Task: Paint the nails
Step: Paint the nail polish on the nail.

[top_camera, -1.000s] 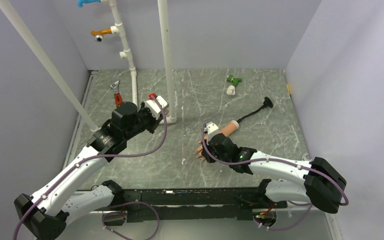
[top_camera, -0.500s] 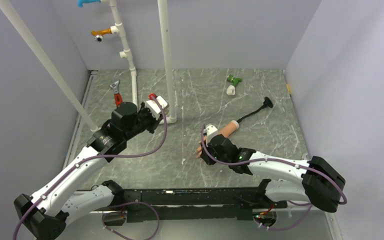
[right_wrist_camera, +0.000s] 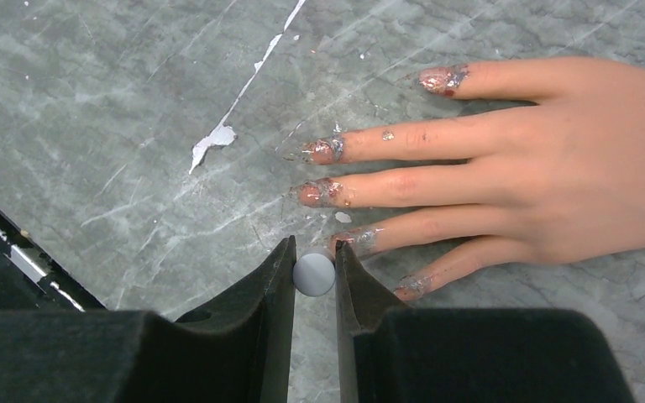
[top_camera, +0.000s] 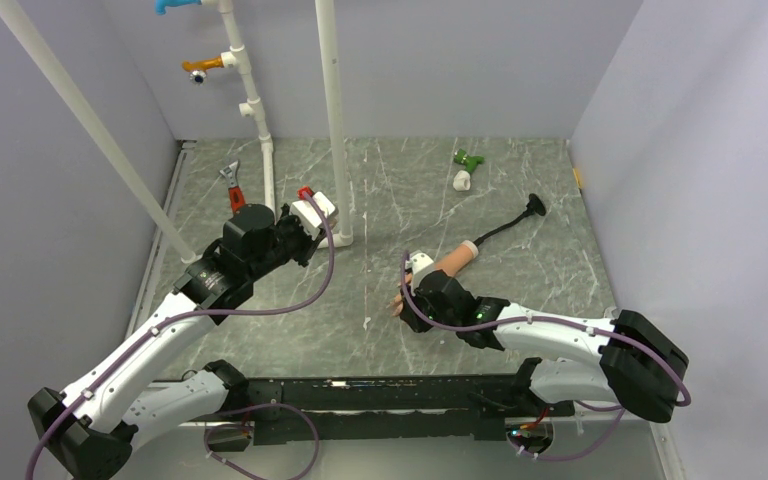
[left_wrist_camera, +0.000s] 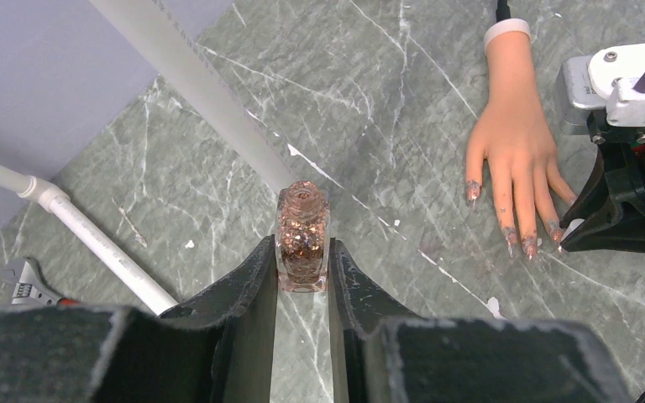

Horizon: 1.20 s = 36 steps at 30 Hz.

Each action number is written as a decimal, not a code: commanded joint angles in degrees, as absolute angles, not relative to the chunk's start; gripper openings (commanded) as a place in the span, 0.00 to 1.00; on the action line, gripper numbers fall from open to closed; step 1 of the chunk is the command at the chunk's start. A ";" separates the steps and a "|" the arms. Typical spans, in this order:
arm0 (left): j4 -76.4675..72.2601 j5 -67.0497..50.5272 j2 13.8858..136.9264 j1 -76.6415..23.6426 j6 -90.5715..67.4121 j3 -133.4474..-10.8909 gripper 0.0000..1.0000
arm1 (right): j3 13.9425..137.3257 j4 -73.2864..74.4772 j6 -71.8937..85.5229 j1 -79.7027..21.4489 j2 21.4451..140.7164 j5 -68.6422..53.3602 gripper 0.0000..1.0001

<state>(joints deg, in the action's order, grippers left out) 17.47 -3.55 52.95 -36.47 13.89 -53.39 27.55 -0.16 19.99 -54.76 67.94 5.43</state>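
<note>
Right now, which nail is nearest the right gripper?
The nail second from the bottom in the right wrist view: it sits right beside the grey round piece clamped in the right gripper; the other four lie farther off.

The table (top_camera: 390, 190) is showing grey-green marble, veined and flecked with white. The mannequin hand (right_wrist_camera: 571, 159) is wearing a peach skin tone, and the nails (right_wrist_camera: 323, 151) are glinting coppery pink, with the glitter smearing over the fingertips too. The bottle (left_wrist_camera: 302, 222) is sparkling rose-gold through clear glass against the black left gripper (left_wrist_camera: 302, 248). A pale grey cap (right_wrist_camera: 314, 275) is showing in the black right gripper (right_wrist_camera: 312, 252). White pipes (top_camera: 332, 110) are carrying an orange valve (top_camera: 203, 66) and a blue fitting (top_camera: 172, 5). The wrench (top_camera: 235, 195) is showing a red handle. Purple cables (top_camera: 260, 308) are trailing along the white, black-jointed arms (top_camera: 140, 350). The walls (top_camera: 460, 60) are looking pale lilac-grey.
</note>
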 commanded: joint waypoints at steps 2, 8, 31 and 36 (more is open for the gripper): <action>15.85 -2.73 51.95 -36.69 14.35 -55.18 0.00 | 27.76 -3.58 20.09 -55.01 66.41 4.39 0.00; 15.87 -2.71 52.04 -36.66 14.37 -55.27 0.00 | 29.02 -3.62 19.57 -55.03 67.45 4.57 0.00; 15.97 -2.61 52.12 -36.72 14.33 -55.27 0.00 | 29.79 -2.34 21.25 -55.02 66.98 9.62 0.00; 16.05 -2.68 52.11 -36.70 14.33 -55.36 0.00 | 29.93 -1.89 21.36 -55.02 66.46 10.66 0.00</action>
<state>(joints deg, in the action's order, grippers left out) 17.50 -3.14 52.95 -36.47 14.11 -53.39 27.70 -1.37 20.64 -54.85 67.70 8.49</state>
